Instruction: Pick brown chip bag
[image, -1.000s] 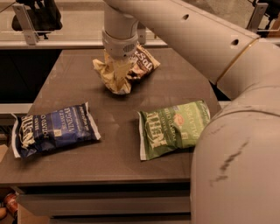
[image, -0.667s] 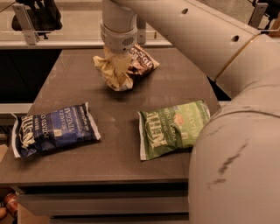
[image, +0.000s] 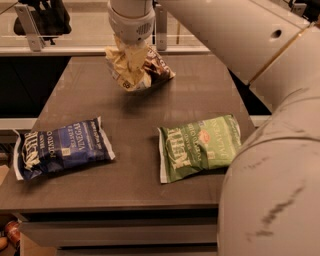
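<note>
The brown chip bag (image: 152, 67), tan-cream and dark brown and crumpled, hangs tilted above the far middle of the table. My gripper (image: 131, 52) comes down from the top of the camera view and is shut on the bag's cream upper part. The bag is clear of the table top, with its shadow below it. The bag's folds mostly hide the fingers. My white arm fills the right side of the view.
A navy blue vinegar bag (image: 60, 147) lies flat at the near left of the dark table (image: 135, 115). A green jalapeno bag (image: 200, 145) lies flat at the near right. A rail with glass runs behind the table's far edge.
My gripper has risen with the brown chip bag in it, and the bag has come up off the table top. The blue and green bags have not moved.
</note>
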